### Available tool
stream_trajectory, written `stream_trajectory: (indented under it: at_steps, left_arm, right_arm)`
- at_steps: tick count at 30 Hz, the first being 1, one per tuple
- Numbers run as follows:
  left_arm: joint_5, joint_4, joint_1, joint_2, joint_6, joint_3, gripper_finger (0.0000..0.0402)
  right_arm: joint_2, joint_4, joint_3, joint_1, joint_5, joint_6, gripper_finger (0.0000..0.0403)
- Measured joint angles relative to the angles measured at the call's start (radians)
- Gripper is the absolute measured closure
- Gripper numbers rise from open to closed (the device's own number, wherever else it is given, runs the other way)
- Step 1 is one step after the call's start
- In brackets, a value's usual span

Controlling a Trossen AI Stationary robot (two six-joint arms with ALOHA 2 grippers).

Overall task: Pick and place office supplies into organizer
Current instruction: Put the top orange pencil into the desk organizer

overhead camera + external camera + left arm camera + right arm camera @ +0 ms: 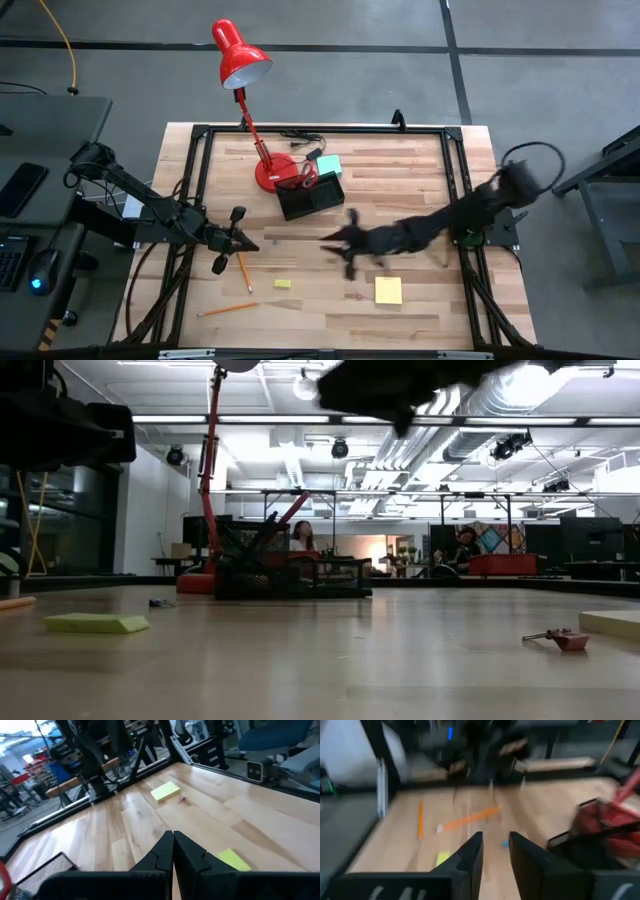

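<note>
Scanning for labels: no legible writing is seen. Right gripper (347,248), fingers slightly parted and empty, is held mid-table beside the organizer (311,197). Left gripper (232,240) is pressed shut near a pencil (244,272).

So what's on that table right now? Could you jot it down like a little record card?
organizer: black tray beside the red lamp's base, scissors handles showing inside
loose on table: large yellow sticky pad, small yellow pad, two orange pencils
left gripper: shut, empty, above a pencil
right gripper: mid-table, fingers slightly apart, nothing seen between them
</note>
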Motion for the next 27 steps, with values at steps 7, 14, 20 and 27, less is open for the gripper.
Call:
stream_trajectory:
  at_steps: [7,14,20,27]
  left_arm:
    - [-0.04,-0.004,0.0,0.0,0.023,0.036,0.0401]
    - [-0.098,-0.006,0.0,0.0,0.121,0.046,0.0401]
    - [-0.147,-0.152,0.0,0.0,0.038,0.047,0.0386]
    - [-0.085,-0.247,0.0,0.0,-0.04,0.066,0.0307]
  right_arm:
    - [-0.148,0.494,-0.419,-0.001,0.066,0.044,0.029]
    - [-0.142,0.564,-0.489,-0.002,0.071,-0.018,0.0281]
    - [-0.142,0.563,-0.489,-0.005,0.058,-0.081,0.0281]
    - [-0.141,0.484,-0.489,-0.005,-0.002,-0.074,0.0281]
